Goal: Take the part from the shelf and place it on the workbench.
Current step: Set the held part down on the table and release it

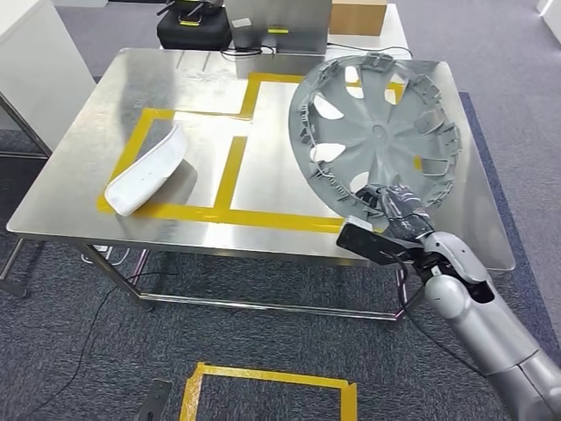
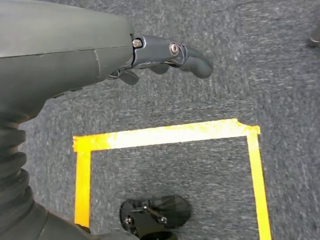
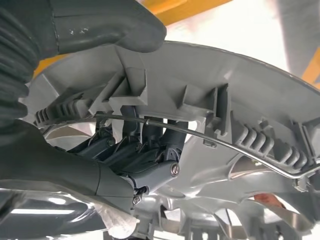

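A grey wheel cover (image 1: 377, 132) lies with its ribbed inner side up over the right part of the steel workbench (image 1: 86, 132). My right hand (image 1: 392, 209) grips its near rim. In the right wrist view the thumb (image 3: 109, 25) lies on one face of the wheel cover's rim (image 3: 241, 95) and the dark fingers (image 3: 151, 150) curl through a spoke opening on the other. Whether the cover rests flat on the bench or is still lifted I cannot tell. My left hand (image 2: 166, 55) hangs above the carpet, fingers loosely bent, holding nothing.
A white curved part (image 1: 146, 169) lies inside the left yellow-taped box on the bench. A black case (image 1: 193, 31), a metal box (image 1: 278, 24) and a cardboard box (image 1: 357, 16) stand at the far edge. Yellow floor tape (image 1: 265, 381) marks the carpet below.
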Controlling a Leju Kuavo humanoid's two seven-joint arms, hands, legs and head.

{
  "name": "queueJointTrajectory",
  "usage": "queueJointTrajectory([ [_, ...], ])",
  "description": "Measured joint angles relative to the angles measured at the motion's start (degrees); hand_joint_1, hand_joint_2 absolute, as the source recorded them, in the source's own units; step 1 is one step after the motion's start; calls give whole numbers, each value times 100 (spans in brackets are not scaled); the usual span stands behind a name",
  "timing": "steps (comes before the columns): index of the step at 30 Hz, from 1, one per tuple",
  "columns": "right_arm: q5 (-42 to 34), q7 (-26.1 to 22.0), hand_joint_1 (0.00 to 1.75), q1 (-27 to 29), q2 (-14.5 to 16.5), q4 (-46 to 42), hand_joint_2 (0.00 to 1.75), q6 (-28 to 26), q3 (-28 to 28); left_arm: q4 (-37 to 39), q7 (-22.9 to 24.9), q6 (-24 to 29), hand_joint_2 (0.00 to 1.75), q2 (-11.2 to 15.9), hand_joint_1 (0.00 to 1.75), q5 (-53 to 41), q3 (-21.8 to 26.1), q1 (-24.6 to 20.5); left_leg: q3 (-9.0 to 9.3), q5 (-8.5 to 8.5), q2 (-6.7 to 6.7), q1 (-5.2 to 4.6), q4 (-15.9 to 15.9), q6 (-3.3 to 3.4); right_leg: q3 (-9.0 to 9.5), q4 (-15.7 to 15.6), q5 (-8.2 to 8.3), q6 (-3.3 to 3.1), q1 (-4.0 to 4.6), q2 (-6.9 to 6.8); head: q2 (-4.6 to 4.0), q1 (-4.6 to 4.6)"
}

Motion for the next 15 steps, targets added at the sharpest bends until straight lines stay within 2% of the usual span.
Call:
queueJointTrajectory([
  [2, 49, 122, 175, -82, 169, 230, 175, -75, 41, 0, 31, -25, 175, -8, 0, -43, -34, -9, 35, 31, 0, 23, -61, 41, -56, 77, -72, 50, -6, -11, 0, 7],
  [3, 67, 169, 175, -131, 244, 355, 175, -112, 51, 0, 40, -46, 175, -14, 0, -63, -50, -20, 55, 47, 1, 38, -92, 66, -148, 255, -175, 68, -6, -15, 0, 15],
  [6, 140, 255, 175, -251, 460, 755, 175, -289, 59, 0, 76, -86, 175, -37, 0, -115, -126, -51, 66, 47, 1, 42, -101, 102, -707, 1347, -619, 113, -13, -19, 0, 24],
  [7, 171, 277, 175, -274, 527, 879, 175, -344, 59, 0, 87, -89, 175, -44, 0, -127, -148, -53, 70, 40, 1, 42, -98, 105, -852, 1598, -662, 129, -16, -20, 0, 22],
  [8, 205, 300, 175, -297, 586, 990, 175, -382, 58, 0, 94, -90, 175, -50, 0, -134, -162, -54, 78, 31, 1, 45, -94, 103, -896, 1631, -594, 140, -21, -22, 0, 24],
  [9, 243, 322, 175, -329, 645, 1100, 175, -405, 58, 0, 99, -92, 175, -56, 0, -138, -172, -56, 89, 17, 0, 50, -85, 93, -816, 1415, -417, 148, -30, -26, 0, 24],
  [10, 289, 343, 175, -373, 698, 1208, 175, -415, 57, 0, 101, -95, 175, -63, 0, -143, -181, -60, 100, -4, -1, 56, -69, 75, -644, 1025, -187, 155, -43, -34, 0, 24],
  [12, 360, 382, 175, -490, 803, 1440, 175, -440, 55, 0, 101, -111, 175, -67, 0, -161, -207, -76, 87, -49, -3, 43, -13, 21, -273, 315, 72, 150, -49, -42, 0, 23],
  [13, 379, 409, 175, -543, 858, 1559, 175, -467, 48, 0, 104, -124, 175, -66, 0, -173, -225, -83, 72, -58, -5, 34, 10, -4, -177, 136, 99, 135, -45, -40, 0, 21],
  [15, 389, 482, 175, -627, 979, 1812, 175, -550, 9, 0, 120, -155, 175, -63, 0, -194, -267, -87, 51, -53, -8, 26, 27, -38, -148, 76, 72, 68, -30, -29, 0, 16],
])
